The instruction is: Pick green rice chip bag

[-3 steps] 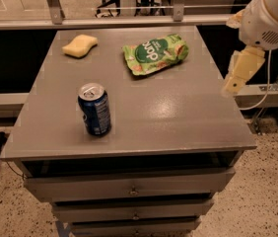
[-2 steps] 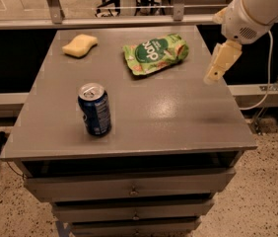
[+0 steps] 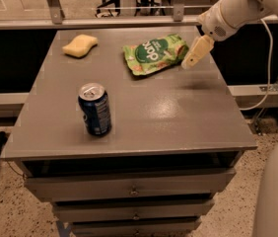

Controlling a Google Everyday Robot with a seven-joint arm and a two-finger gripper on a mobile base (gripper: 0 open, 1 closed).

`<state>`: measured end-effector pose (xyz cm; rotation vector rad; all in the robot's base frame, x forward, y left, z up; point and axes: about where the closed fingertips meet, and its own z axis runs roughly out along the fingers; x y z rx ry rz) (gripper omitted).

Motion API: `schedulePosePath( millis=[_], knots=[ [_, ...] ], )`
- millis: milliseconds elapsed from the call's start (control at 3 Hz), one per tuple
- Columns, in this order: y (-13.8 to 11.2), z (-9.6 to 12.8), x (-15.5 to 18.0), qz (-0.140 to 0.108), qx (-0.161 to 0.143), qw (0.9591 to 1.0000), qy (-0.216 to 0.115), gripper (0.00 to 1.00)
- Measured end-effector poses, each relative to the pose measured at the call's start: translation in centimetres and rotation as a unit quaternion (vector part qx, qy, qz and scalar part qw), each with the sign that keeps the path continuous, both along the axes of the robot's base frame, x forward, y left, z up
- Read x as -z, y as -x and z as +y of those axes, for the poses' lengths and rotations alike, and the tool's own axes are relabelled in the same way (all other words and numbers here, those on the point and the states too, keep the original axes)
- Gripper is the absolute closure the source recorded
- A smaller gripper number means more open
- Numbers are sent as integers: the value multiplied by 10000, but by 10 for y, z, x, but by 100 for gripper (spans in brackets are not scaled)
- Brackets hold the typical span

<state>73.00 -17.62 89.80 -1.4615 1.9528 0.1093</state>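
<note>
One green rice chip bag (image 3: 155, 54) lies flat at the far right of the table (image 3: 178, 117). The gripper (image 3: 191, 60) hangs just beside its right end, wide open. Sponge (image 3: 80, 45) far left, soda can (image 3: 94, 108) upright nearer.

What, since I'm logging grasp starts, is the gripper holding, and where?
Nothing. The cream gripper hangs beside the right end of the crinkly light-green chip bag, which lies on the grey table.

Single view: high before bench (image 3: 178, 117) front edge, facing down toward far edge; gripper (image 3: 195, 53) over far right corner.
</note>
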Motion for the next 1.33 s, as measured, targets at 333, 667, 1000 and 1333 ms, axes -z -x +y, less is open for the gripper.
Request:
schedulePosePath(
  millis=[333,667,1000,1333],
  knots=[
    [-45,0,15,-13,238,9986,-476,0],
    [-68,0,26,42,442,9955,-833,0],
    [-75,6,40,253,544,9929,-1028,18],
    [-66,15,53,686,596,9897,-1106,41]
  ],
)
